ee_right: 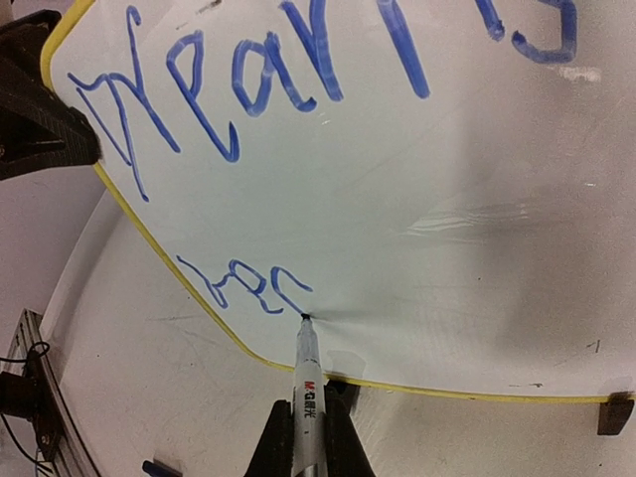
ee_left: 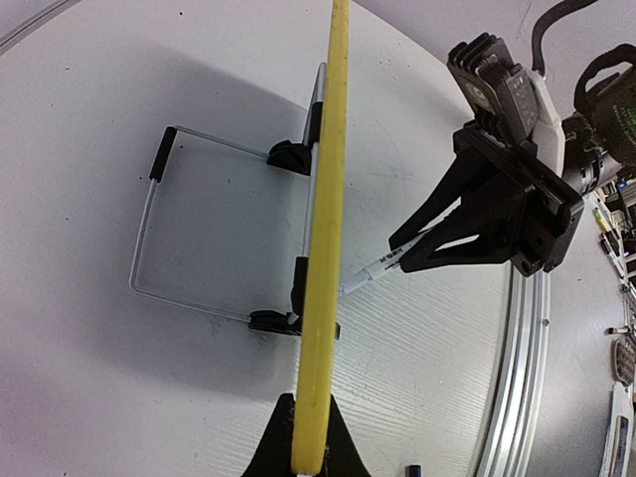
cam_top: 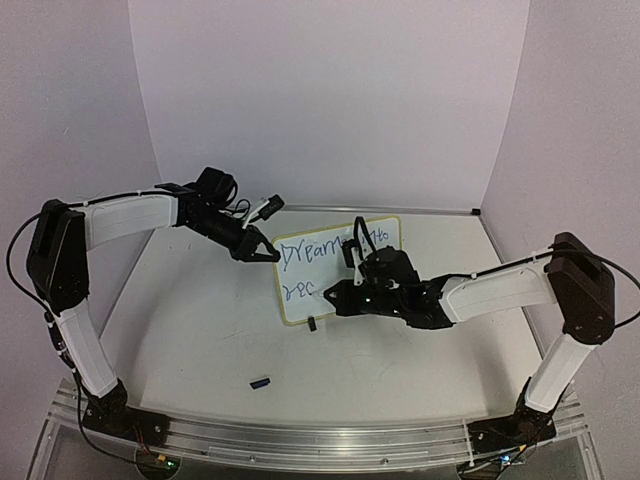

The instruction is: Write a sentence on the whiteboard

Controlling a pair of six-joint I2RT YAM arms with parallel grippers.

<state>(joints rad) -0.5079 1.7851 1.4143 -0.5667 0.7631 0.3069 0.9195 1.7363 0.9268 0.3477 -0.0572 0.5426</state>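
**Marker (ee_right: 303, 358) tip pressed to whiteboard (ee_right: 447, 248)**

Right gripper (ee_right: 308, 415), arm stretched across the table (cam_top: 200, 330), clamps the marker at the unfinished sentence (ee_right: 248, 99). Left gripper (ee_left: 308, 422), reaching from the left edge, pinches the upright board's yellow frame near the far edge.

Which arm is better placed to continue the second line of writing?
Right. The right gripper holds the white-barrelled marker pen with the tip touching the small yellow-framed whiteboard just after the last blue handwritten stroke. The left gripper is clamped on the board's edge, holding no pen.
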